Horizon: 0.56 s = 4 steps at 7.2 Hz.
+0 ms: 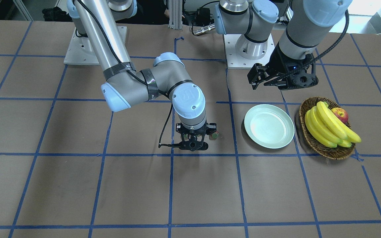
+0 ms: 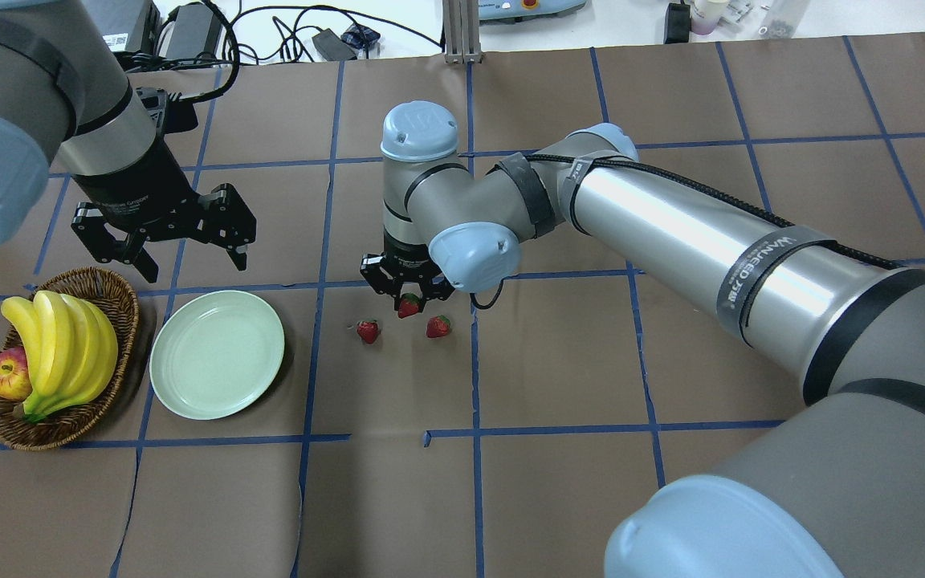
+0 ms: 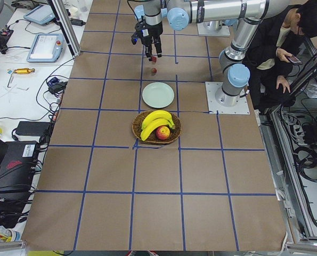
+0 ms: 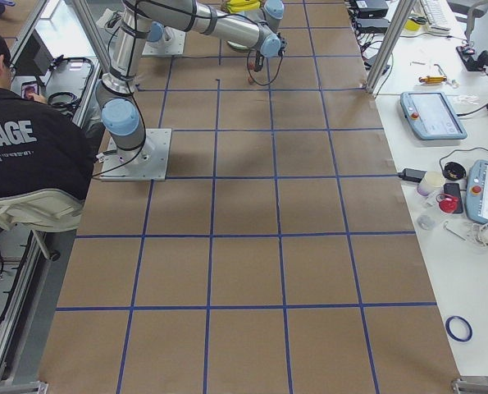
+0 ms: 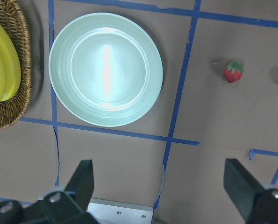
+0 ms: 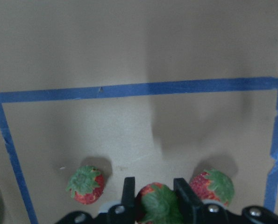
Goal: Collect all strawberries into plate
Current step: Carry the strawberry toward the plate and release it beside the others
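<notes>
Right pincer [image 6: 153,189] pinching one strawberry [image 6: 153,207]; two strawberries [image 6: 85,185] [image 6: 213,186] on table [image 6: 129,42]; left pincer [image 5: 160,181] spread.

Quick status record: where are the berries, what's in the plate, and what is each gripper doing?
right gripper: shut on held berry
loose berries: two on the table; near berry on the plate side, far berry on the other side
plate: empty
left gripper: open, holding nothing, above the table by the plate
progress: none of three berries in the plate yet
</notes>
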Tool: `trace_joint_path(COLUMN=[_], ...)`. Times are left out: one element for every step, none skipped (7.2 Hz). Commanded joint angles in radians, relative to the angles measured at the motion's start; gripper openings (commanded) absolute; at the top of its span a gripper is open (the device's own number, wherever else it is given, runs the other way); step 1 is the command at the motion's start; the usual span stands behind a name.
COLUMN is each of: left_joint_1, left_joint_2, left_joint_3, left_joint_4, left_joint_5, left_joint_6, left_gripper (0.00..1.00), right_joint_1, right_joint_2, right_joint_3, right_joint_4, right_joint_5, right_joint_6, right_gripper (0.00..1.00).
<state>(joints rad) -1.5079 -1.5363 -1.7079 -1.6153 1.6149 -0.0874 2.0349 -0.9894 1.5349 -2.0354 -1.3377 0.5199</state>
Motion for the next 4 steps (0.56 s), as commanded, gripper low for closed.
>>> trace_joint_path(left_joint_1=[0.0, 0.0, 0.0, 0.0], left_joint_2=[-0.001, 0.001, -0.001, -0.001], left_joint_3=[-0.001, -0.002, -0.002, -0.004], left_joint_4=[-0.002, -0.002, -0.002, -0.002], left_joint_5=[0.0, 0.0, 0.0, 0.0], left_joint_6=[0.0, 0.0, 0.0, 0.0], left_gripper=[1.0, 1.0, 1.0, 1.0], right_joint_1=[0.001, 0.001, 0.002, 0.004], right_joint_2=[0.011, 0.029, 0.029, 0.029], right_joint_3=[0.001, 0.001, 0.002, 0.004], right_joint_4=[-0.017, -0.043, -0.045, -0.045], right_joint_5=[0.011, 0.011, 0.011, 0.011], right_joint_6=[-0.008, -0.006, -0.006, -0.005], right_gripper=[0.23, 0.24, 0.35, 0.36])
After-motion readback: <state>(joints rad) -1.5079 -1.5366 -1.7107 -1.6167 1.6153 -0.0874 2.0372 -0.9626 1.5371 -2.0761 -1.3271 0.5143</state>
